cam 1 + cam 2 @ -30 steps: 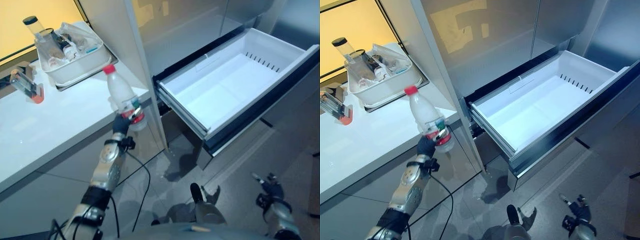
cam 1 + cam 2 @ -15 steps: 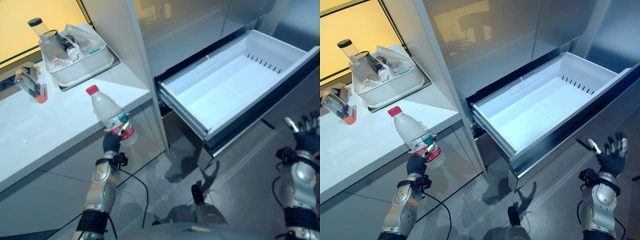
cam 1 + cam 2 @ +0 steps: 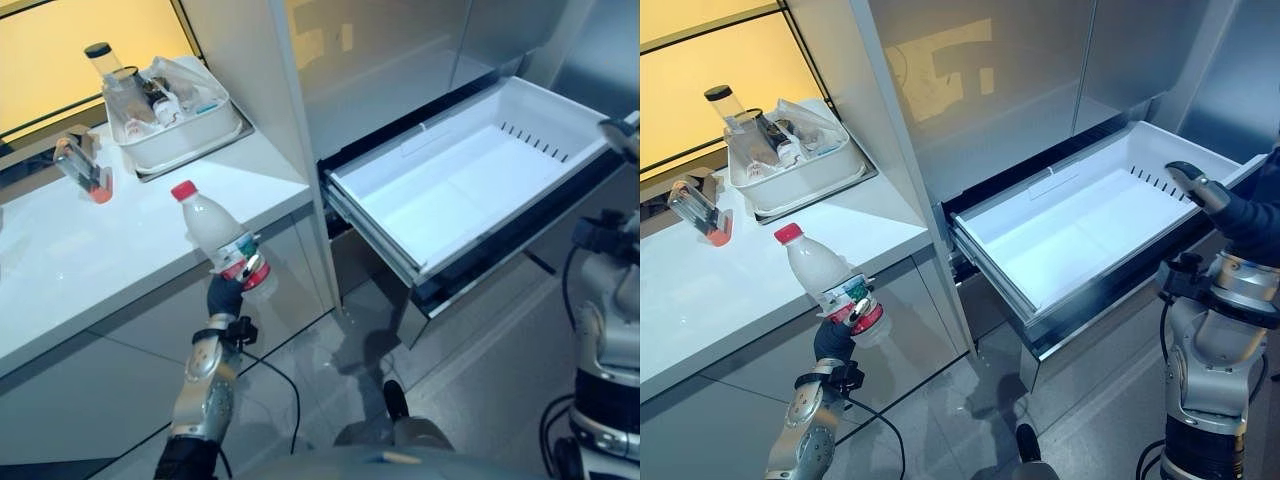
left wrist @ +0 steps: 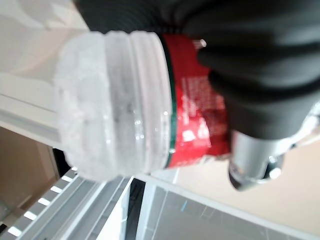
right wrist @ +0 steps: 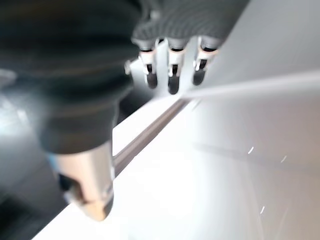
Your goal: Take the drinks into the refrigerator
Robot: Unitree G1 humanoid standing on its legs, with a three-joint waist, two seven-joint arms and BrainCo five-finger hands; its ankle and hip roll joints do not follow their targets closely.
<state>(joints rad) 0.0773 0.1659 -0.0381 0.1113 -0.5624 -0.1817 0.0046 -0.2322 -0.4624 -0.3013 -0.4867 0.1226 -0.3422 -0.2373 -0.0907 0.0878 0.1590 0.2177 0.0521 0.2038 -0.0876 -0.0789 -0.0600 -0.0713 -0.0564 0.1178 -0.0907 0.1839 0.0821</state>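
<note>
at the far left of the white desk [image 3: 90, 260] lies a small clear container with an orange end [image 3: 80, 168], and behind it a white tray [image 3: 178, 135] holds a dark-capped jar and other clutter. the left hand [image 3: 226, 293] is curled round the lower, red-labelled part of the bottle [image 3: 218, 238], a cloudy plastic drink with a red cap, held tilted in the air in front of the desk's edge. a tall grey panel [image 3: 255, 90] stands between the bottle and the refrigerator. the white drawer [image 3: 1080, 225] is pulled out. the right hand [image 3: 1200, 187] hovers by the drawer's right corner with its fingers straight and holding nothing.
</note>
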